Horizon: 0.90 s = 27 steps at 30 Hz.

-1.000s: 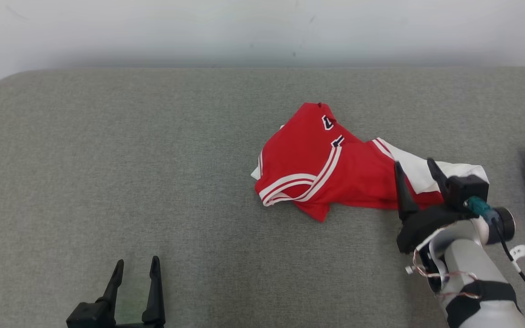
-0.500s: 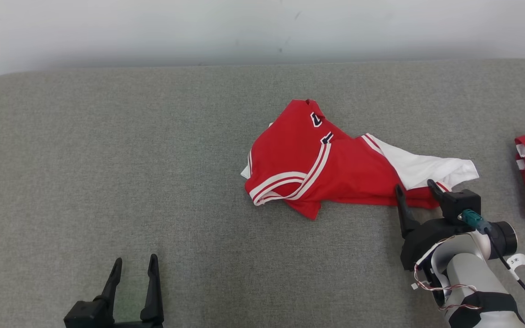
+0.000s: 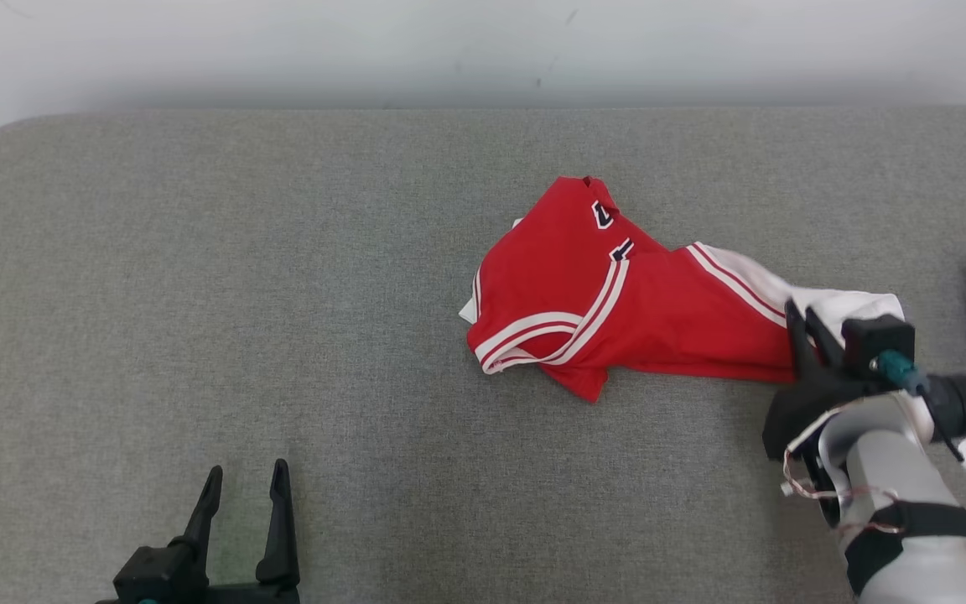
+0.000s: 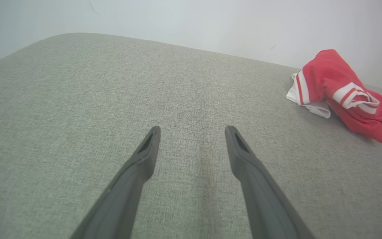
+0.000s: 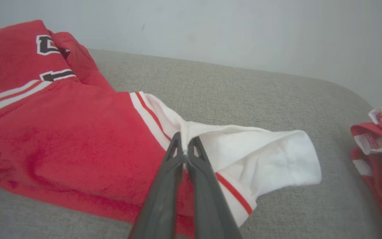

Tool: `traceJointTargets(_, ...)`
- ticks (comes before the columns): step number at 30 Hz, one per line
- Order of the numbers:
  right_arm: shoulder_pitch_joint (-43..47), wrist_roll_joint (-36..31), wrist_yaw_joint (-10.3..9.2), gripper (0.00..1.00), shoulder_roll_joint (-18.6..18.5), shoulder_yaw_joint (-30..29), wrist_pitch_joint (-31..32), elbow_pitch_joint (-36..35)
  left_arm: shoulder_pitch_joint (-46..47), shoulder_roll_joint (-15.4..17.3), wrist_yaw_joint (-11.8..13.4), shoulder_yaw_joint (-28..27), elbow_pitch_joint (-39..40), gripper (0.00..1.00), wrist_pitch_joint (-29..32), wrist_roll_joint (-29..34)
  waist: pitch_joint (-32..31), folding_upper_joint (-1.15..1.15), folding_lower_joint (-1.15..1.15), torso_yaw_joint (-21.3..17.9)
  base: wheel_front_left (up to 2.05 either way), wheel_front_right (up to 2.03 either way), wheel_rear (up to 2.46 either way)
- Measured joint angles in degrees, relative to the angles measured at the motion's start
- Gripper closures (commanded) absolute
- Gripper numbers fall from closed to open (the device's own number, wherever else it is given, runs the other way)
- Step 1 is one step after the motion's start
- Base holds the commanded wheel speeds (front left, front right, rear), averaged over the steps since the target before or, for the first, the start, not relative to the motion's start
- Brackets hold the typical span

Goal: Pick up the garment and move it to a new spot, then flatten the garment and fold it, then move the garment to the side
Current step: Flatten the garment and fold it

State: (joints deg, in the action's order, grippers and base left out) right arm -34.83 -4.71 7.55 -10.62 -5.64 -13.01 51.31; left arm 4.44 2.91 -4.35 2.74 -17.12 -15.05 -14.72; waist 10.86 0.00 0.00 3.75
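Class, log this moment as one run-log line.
right gripper: shut on striped hem of red-and-white fabric garment | left gripper: open, away from garment | garment: crumpled

- The head view looks down from above the near edge of the worktop (image 3: pixel 198 294) toward the wall (image 3: pixel 282 50) behind its far edge, taking in nearly its whole width.
- The left wrist view sits low by the near left corner, facing the far edge along the left gripper (image 4: pixel 192 129).
- The right wrist view hangs close over the red garment (image 5: pixel 78 132), near the right edge; all three views share that garment.
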Motion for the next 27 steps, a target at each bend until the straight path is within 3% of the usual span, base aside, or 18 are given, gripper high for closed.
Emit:
traceJointTargets(7,-6.9,1.3,0.0,1.0,1.2,5.0,-1.7,-7.1,0.3,0.0,-0.2,-0.1,-0.1,0.0,0.0,0.0,-0.6,0.0,0.0,0.0,0.0,0.0,0.0)
traceJointTargets(19,-28.8,14.3,0.0,1.0,2.6,27.9,-2.1,-28.1,-0.4,0.0,-1.0,0.4,-1.0,0.0,0.0,0.9,-2.7,-0.01,0.0,3.2,0.0,0.0,0.0)
traceJointTargets(24,-35.7,19.0,0.0,1.0,2.5,31.0,-2.1,-32.1,-1.0,0.0,-1.0,0.6,-1.4,0.0,0.0,0.9,-3.0,0.0,0.0,5.6,0.0,0.0,0.0)
traceJointTargets(27,-37.0,20.8,0.0,1.0,0.4,30.2,-2.1,-31.7,-1.3,0.0,-0.9,0.9,-1.5,0.0,0.0,0.6,-2.7,-0.01,-0.01,6.7,0.0,0.0,0.0)
